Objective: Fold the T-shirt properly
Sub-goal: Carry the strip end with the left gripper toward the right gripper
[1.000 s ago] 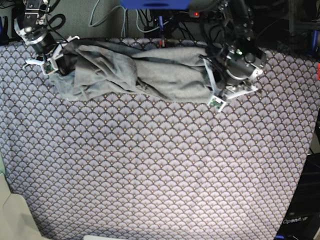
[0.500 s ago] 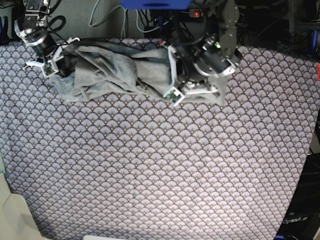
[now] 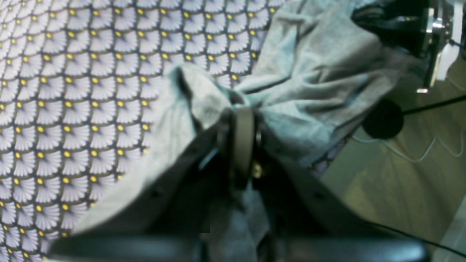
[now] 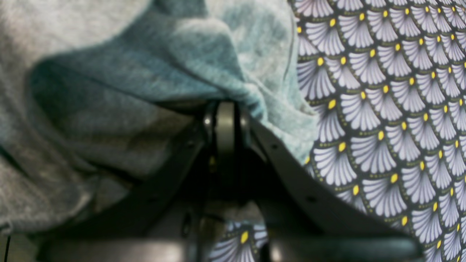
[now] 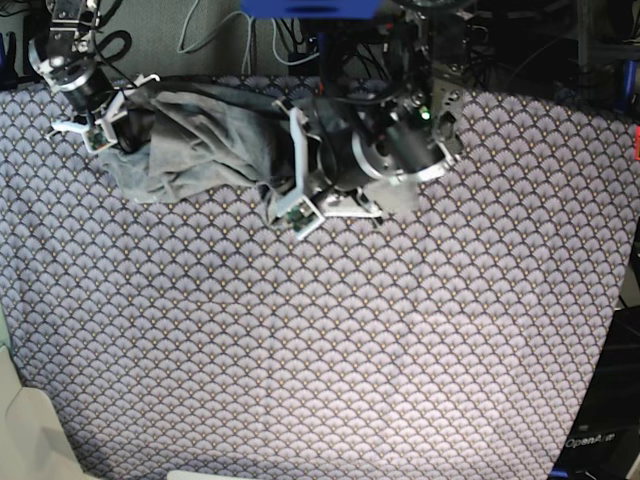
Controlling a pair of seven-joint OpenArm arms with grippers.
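Left arm point(image 5: 400, 140): black and silver housings, white brackets, small green light, black cables trailing behind. Right arm point(image 5: 75, 70): black ribbed joint, white bracket plates. Wrist views: dark flat jaws with small screw holes, rounded grey centre piece, brass-coloured screw.

You're looking at a robotics lab bench: a table under a purple scallop-patterned tablecloth point(image 5: 330, 340), loose cables point(image 5: 215, 30) and a blue frame point(image 5: 310, 8) crowding the far edge behind the left claw point(image 5: 300, 205), a lit red indicator point(image 5: 392, 27) there, bare floor point(image 3: 400, 174) just beside that claw.
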